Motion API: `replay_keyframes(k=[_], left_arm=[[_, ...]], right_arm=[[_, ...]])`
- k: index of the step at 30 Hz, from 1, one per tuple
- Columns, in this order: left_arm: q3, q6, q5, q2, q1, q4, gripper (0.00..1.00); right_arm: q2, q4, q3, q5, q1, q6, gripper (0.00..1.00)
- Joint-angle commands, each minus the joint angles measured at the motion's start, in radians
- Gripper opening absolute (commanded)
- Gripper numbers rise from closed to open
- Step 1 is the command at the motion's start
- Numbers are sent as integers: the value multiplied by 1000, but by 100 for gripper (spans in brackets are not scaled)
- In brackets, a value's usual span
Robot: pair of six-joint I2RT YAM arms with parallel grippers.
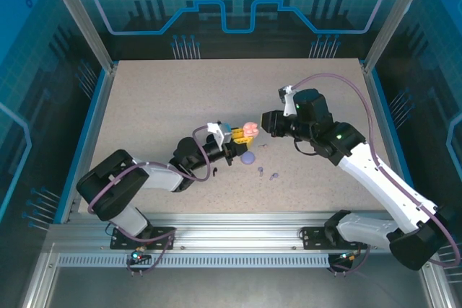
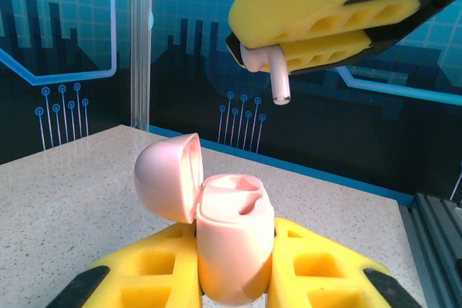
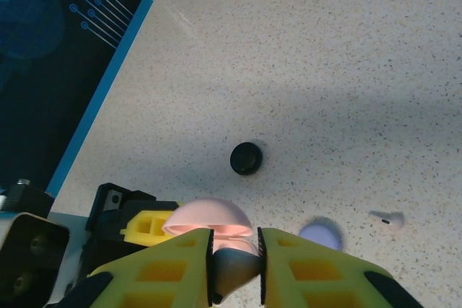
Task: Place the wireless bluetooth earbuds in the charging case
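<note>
1. Near zone. Two earbuds lie loose on the bench (image 1: 144,106): the first loose earbud (image 1: 260,171), and the second loose earbud (image 1: 273,175) just to its right, the two apart. Both are lilac. The lilac case (image 1: 247,156) sits on the bench just beyond them, close under the left gripper.

2. Middle zone. The left gripper (image 1: 237,142) is clamped on the pink charging case (image 2: 231,243). One yellow pad presses each side of the lower body. The case stands upright, clear of the bench. Its lid (image 2: 170,178) is hinged open and tilted back to the left in the left wrist view. Both moulded wells in the case top face up.

3. Above the case. The right gripper (image 2: 289,37) is closed narrow on the pale pink earbud (image 2: 278,77). It pinches the bud head, and the stem points down towards the wells. The stem tip hangs above the open case, slightly to the right, with a visible gap between them.

4. Far zone. In the right wrist view, the black case (image 3: 247,157) rests alone on the bench beyond the pink charging case.
</note>
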State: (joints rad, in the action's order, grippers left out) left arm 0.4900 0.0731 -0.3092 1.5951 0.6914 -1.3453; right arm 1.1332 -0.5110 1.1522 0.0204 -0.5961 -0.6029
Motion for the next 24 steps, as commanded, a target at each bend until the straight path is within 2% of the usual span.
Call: replay_keyframes(k=[1,24], left_arm=[[36,-39,16,11,11,-54,1],[42,-46,18,13,18,-54,1]], right_arm=[[7,-4,32,-41,-29,-32,22],[84,-35,47,-136,-89,-14,22]])
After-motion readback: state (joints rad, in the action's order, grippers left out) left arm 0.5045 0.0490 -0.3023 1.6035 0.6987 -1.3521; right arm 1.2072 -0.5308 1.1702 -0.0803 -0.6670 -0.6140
